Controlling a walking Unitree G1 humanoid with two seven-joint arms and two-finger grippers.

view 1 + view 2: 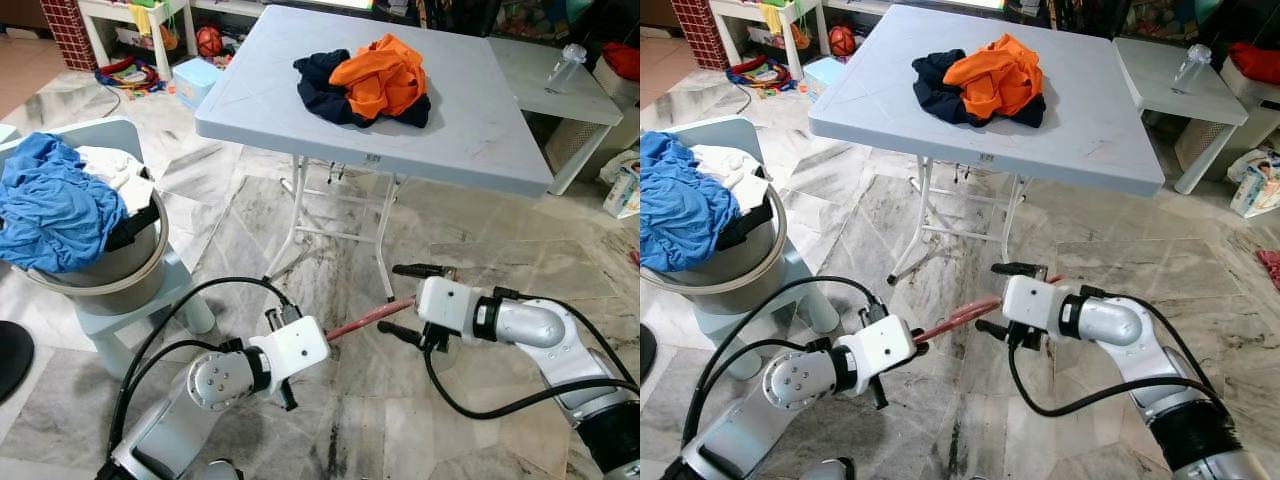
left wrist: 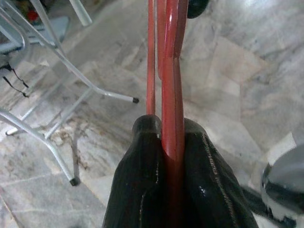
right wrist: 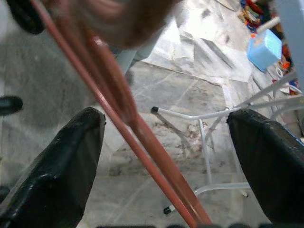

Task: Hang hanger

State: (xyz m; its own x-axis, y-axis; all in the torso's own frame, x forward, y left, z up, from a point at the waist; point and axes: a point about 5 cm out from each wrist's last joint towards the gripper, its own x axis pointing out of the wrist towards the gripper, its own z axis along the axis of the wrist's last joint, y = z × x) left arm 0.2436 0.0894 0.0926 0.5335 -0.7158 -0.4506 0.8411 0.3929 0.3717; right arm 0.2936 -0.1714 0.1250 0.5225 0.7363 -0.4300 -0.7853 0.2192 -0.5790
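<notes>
Marble floor in front of the folding table: left gripper pinches one end of the red hanger, low before the table's legs. Right gripper is spread around the other end; best close squarely before the left lets go.

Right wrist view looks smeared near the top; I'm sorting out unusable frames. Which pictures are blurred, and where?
Right wrist view: the red hanger blurs toward the top, sharper lower down between the open right gripper fingers. Left wrist view: the left gripper is sharp, the floor about as sharp. Both eye views: crisp, evenly lit.
</notes>
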